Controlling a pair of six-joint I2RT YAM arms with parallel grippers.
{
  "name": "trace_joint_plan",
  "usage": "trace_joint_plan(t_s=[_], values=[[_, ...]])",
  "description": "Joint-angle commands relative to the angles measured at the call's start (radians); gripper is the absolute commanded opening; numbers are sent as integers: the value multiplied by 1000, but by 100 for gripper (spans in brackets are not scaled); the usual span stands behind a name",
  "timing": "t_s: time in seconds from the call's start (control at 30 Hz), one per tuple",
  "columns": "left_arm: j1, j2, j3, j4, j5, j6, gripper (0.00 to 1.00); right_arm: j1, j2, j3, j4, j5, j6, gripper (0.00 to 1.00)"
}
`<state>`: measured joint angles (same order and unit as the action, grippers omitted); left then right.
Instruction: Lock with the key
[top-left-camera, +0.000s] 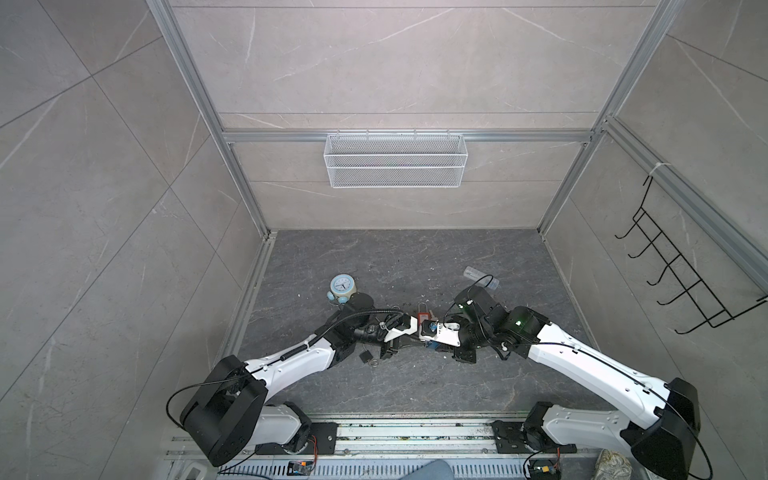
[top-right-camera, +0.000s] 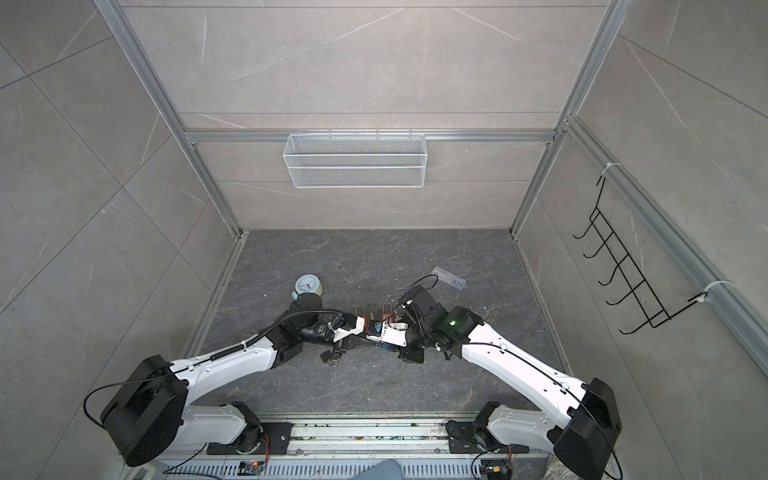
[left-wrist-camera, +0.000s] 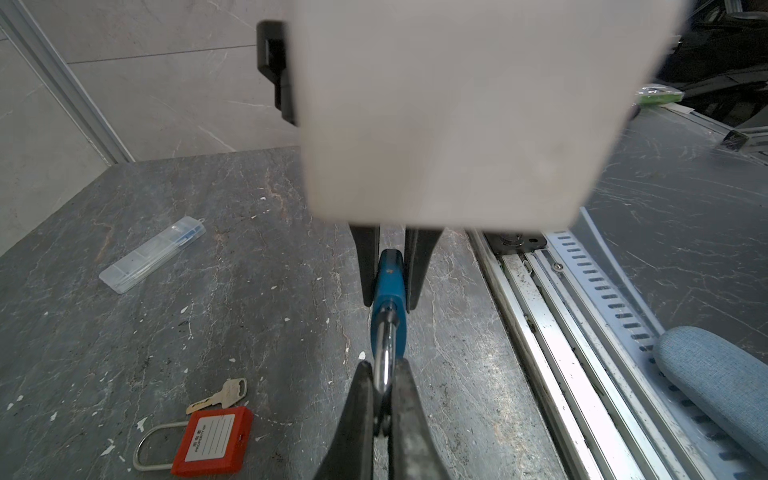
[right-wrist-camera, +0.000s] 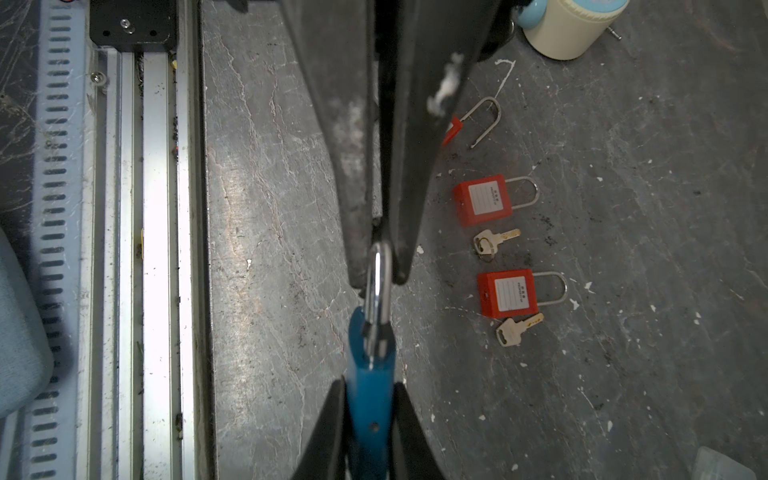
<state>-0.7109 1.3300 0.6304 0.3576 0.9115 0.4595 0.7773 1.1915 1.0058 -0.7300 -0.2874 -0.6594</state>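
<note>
**Q:** Where is the lock right now?

**A:** Off the table (right-wrist-camera: 282, 187), strung between my two tools. My left gripper (left-wrist-camera: 382, 368) is pressed together on the steel shackle (right-wrist-camera: 378, 270). My right gripper (right-wrist-camera: 370, 384) pinches the flat sides of the blue padlock (left-wrist-camera: 388, 291) at its body.

**Q:** How will it handle?

**A:** Rigid and fairly light, I'd judge: a plastic-looking shell on a steel loop, nothing fragile. The shell is broad and flat, so that is the place to clamp, and my right fingers should carry the weight. The shackle is round and polished. It could slip or swivel between my left pads, so I'd use that hold only to steady it or press it home. I see it edge-on and cannot tell whether it is seated or popped.

**Q:** And the key?

**A:** I hold none. One key (right-wrist-camera: 496, 240) lies just beside a red padlock (right-wrist-camera: 482, 200), and a second key (right-wrist-camera: 517, 328) lies just beside a second red padlock (right-wrist-camera: 508, 293). Both keys are thin, stiff and flat on the stone, so they would be awkward to lift. I'd take one by its head. I cannot tell whether either fits, and the blue body's keyhole end is hidden.
</note>
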Motion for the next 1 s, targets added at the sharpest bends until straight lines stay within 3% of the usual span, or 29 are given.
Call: trace_joint_plan(t_s=[0.0, 0.2, 0.3, 0.47, 0.63, 0.8, 0.97], values=[[-36, 32, 18, 76, 98, -72, 0, 20, -30, 24, 357, -115, -23, 0], [-36, 42, 32, 51, 103, -60, 0, 20, -33, 27, 330, -92, -52, 0], [-40, 33, 29, 41, 75, -28, 0, 20, -31, 50, 256, -165, -78, 0], [-83, -7, 37, -41, -30, 125, 0, 16, 14, 137, 90, -256, -89, 0], [-100, -24, 28, -40, -81, 178, 0, -9, 14, 148, 100, -315, -80, 0], [-108, -27, 26, -35, -83, 170, 0, -13, 21, 151, 163, -345, -67, 0], [-108, 9, 22, 53, -32, 52, 0, -14, 27, 116, 281, -271, -60, 0]])
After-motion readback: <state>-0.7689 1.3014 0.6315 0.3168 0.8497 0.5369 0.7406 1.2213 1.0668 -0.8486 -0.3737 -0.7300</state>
